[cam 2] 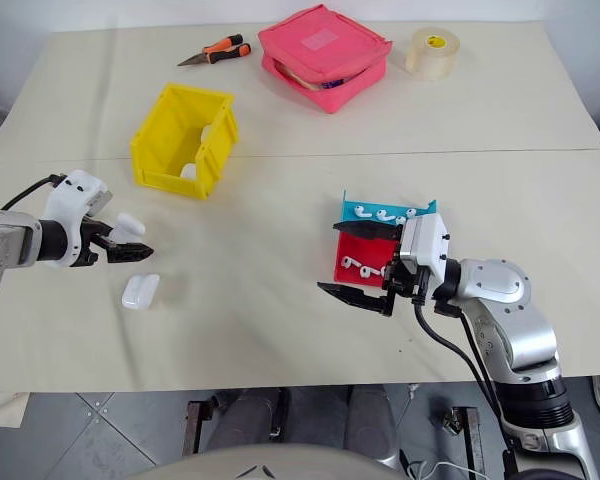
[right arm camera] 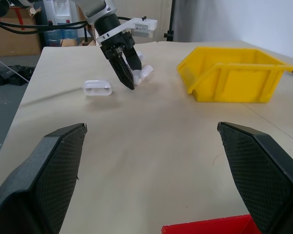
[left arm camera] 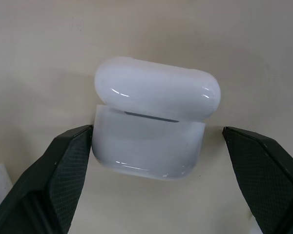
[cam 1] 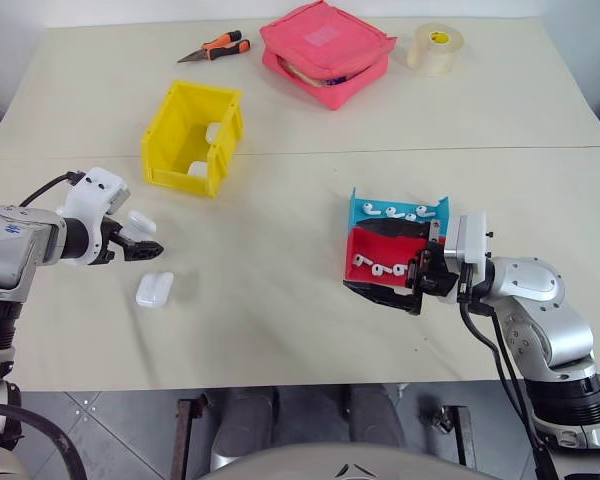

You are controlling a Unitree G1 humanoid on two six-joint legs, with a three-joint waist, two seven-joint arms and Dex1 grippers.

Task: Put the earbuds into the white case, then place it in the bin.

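A white case [left arm camera: 149, 141] with its lid ajar stands on the table between the fingers of my open left gripper [cam 1: 146, 240], one finger close against its base. A second white case [cam 1: 154, 290] lies open just nearer the table's front. Earbuds [cam 1: 394, 211] lie in a blue tray [cam 1: 358, 208], and more earbuds [cam 1: 375, 268] lie in a red tray [cam 1: 360, 245]. My right gripper [cam 1: 388, 262] is open over these trays and holds nothing. The yellow bin [cam 1: 162, 128] stands further back on the left, with white cases [cam 1: 213, 132] inside.
At the table's far side lie a pink zippered pouch [cam 1: 325, 50], a roll of tape [cam 1: 435, 47] and orange-handled pliers [cam 1: 217, 48]. Bare tabletop stretches between the two grippers and in front of the bin.
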